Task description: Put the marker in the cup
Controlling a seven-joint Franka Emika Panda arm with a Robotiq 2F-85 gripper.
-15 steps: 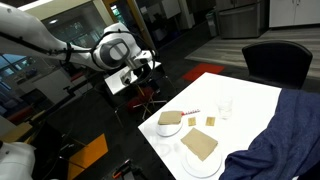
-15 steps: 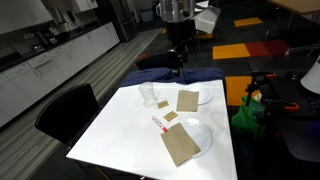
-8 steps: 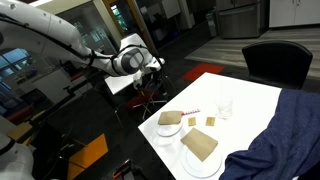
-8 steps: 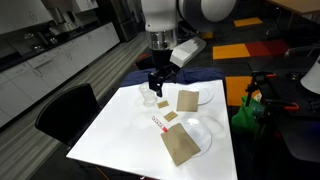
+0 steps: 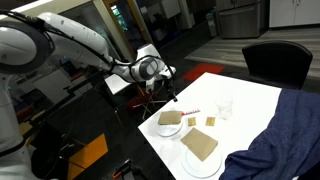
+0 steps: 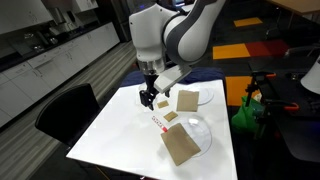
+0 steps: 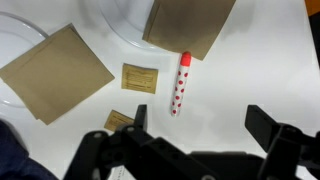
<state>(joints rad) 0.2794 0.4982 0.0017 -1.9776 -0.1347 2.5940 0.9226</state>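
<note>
**Open gripper over the marker, cup standing apart**

An office-like room with dark flooring and orange carpet patches surrounds a white table (image 5: pixel 250 95), which has a dark blue cloth (image 5: pixel 285 135) draped over one side.

In an exterior view, the marker (image 5: pixel 192 112) lies flat on the bare tabletop near the edge on the arm's side. The cup (image 5: pixel 226 106) stands upright further in, apart from the marker. The gripper (image 5: pixel 170 93) hangs above that edge, close to the marker and clearly nearer to it than to the cup.

In an exterior view from the opposite end, the gripper (image 6: pixel 147 100) sits low over the table (image 6: pixel 105 130). The marker (image 6: pixel 157 122) lies just beside it, next to the small tan pieces (image 6: pixel 171 116). The arm hides most of the cup here, so its exact spot cannot be told.

In the wrist view, the gripper (image 7: pixel 200 128) has its fingers (image 7: pixel 268 125) spread wide and holds nothing. The marker (image 7: pixel 180 83) is red and spotted. It lies just ahead of the gap, offset toward the finger at the picture's left edge. Its long axis runs nearly straight away from the gripper, roughly crosswise to the line on which the fingers close. Judging by this, a short advance and a descent would bring the barrel between them. Two small tan pieces (image 7: pixel 140 77) lie just beside it.
</note>
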